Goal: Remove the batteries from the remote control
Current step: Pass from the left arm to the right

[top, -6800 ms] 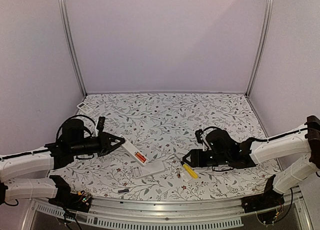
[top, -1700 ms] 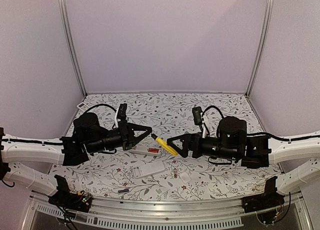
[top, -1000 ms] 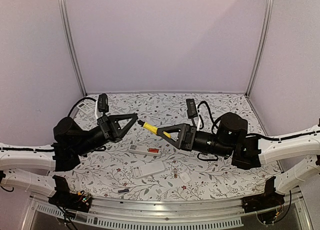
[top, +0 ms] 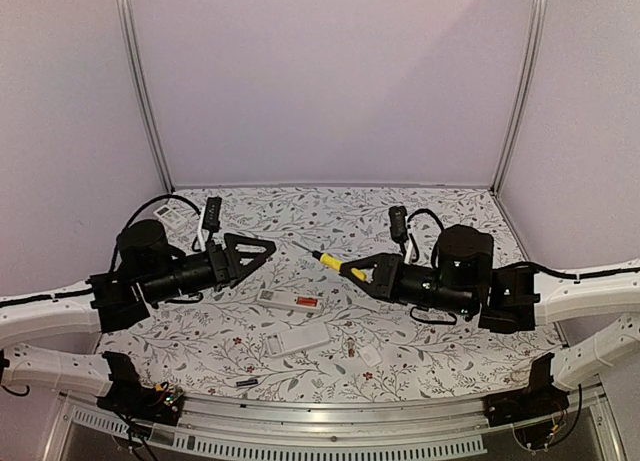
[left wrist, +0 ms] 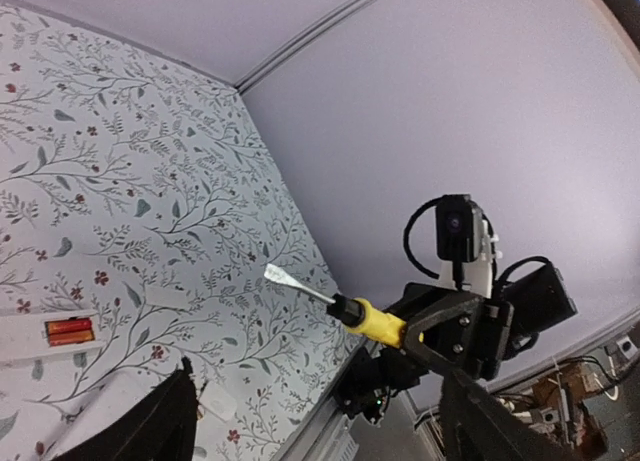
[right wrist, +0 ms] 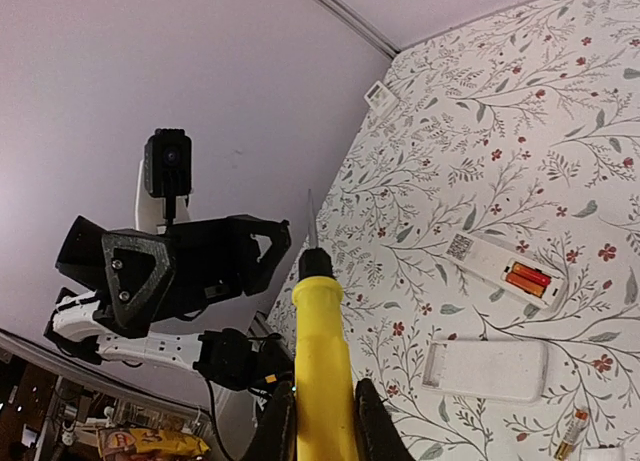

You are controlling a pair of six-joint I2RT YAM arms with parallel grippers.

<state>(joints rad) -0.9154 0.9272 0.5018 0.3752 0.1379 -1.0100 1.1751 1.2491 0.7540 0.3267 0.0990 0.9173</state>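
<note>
While batteries (right wrist: 526, 279) sit in remote (top: 290, 300) | right jaws grip screwdriver (top: 332, 263) | left jaws parted

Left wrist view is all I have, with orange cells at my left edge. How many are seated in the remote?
Observer: Right wrist view shows two orange batteries side by side in the open bay of the remote.
Operator: Any cells already out?
Observer: One loose cell lies on the table, apart from the remote.
Operator: Where's my left hand relative to the remote?
Observer: In the top view the left hand is open, on the remote's far side and slightly left. The right hand grips the screwdriver.
</note>
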